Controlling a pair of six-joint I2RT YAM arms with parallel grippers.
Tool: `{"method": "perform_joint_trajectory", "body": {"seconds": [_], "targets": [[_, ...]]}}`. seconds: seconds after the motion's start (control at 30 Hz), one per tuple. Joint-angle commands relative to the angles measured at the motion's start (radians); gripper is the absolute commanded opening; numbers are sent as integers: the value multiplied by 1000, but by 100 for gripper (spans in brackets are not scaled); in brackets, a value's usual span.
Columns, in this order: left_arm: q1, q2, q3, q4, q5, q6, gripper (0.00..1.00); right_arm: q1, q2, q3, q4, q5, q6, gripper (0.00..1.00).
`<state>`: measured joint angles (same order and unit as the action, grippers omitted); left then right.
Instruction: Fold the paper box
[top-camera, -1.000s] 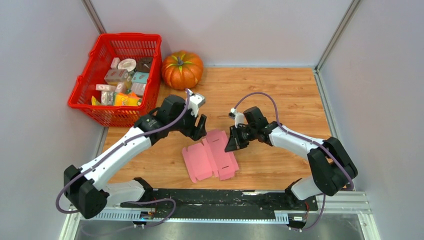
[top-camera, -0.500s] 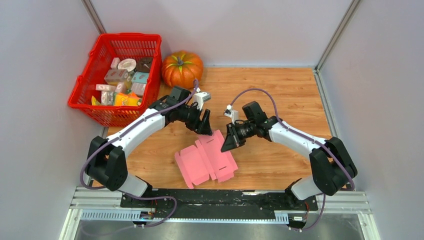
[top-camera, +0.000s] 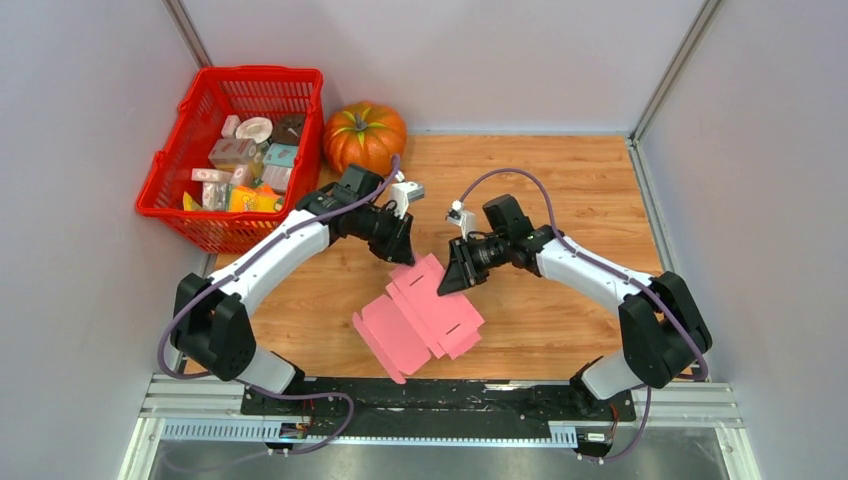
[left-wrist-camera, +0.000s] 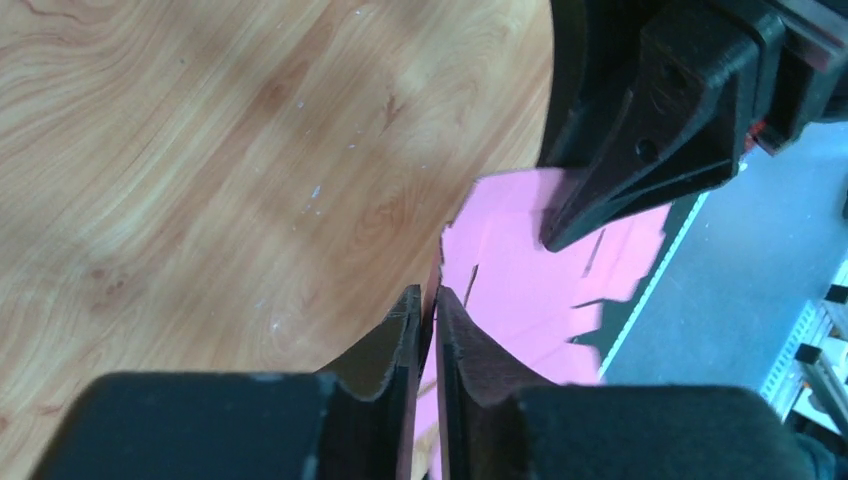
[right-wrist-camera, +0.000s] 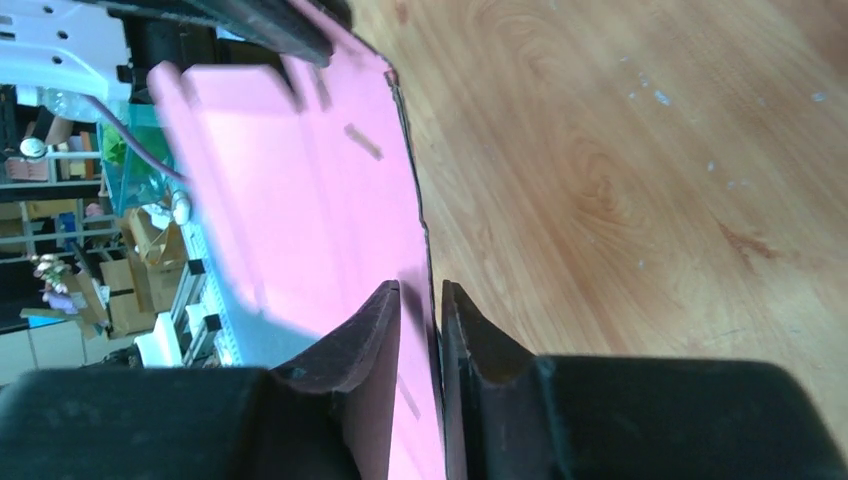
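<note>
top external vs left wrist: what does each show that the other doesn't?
Only top external: the red basket, the pumpkin and the full outline of the paper box. Only left wrist: a close-up of the left tool pinched on the sheet's edge, with the card between its fingers. Both: the pink sheet, the right tool at its far edge, and the wooden table.

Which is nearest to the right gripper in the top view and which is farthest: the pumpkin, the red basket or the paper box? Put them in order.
Measured from the right gripper in the top view:
1. paper box: its edge is loose between that gripper's fingers, and the sheet spreads to the left and toward the arm bases.
2. pumpkin: to the left, near the back wall.
3. red basket: farther left, in the back left corner.
</note>
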<state>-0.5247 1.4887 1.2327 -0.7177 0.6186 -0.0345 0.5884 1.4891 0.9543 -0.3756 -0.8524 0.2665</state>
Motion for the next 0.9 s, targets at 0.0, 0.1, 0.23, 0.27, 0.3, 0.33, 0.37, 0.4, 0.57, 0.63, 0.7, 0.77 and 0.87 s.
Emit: {"method": "perform_joint_trajectory", "body": {"seconds": [0.0, 0.1, 0.23, 0.27, 0.3, 0.33, 0.37, 0.4, 0.57, 0.63, 0.7, 0.77, 0.87], "targets": [[-12, -88, -21, 69, 23, -16, 15, 4, -6, 34, 81, 73, 69, 26], [-14, -136, -85, 142, 21, -67, 7, 4, -1, 35, 109, 121, 92, 26], [-14, -197, -176, 239, -29, -136, 5, 4, 19, 67, 58, 234, 64, 6], [-14, -221, -197, 262, -37, -168, 8, 4, 23, 76, 38, 259, 44, 3], [-14, -228, -231, 297, -42, -182, 13, 5, 28, 84, 26, 266, 24, 0], [-14, -237, -242, 307, -63, -198, 20, 4, 49, 109, 8, 279, -21, 0], [-14, -252, -249, 313, -72, -231, 35, 5, 62, 124, -38, 289, -47, 0], [-14, -263, -262, 326, -88, -248, 41, 7, 77, 141, -70, 291, -71, 0], [-14, -332, -239, 331, -218, -347, 48, 42, 132, 204, -183, 317, -219, 0], [-14, -331, -207, 322, -252, -360, 47, 44, 119, 196, -174, 300, -227, 0], [-14, -298, -165, 298, -276, -370, 42, 45, 103, 182, -157, 270, -231, 0], [-14, -236, -135, 270, -306, -380, 35, 54, 97, 179, -154, 269, -237, 0], [-14, -150, -87, 260, -292, -404, 30, 67, 88, 178, -148, 286, -243, 0]]}}
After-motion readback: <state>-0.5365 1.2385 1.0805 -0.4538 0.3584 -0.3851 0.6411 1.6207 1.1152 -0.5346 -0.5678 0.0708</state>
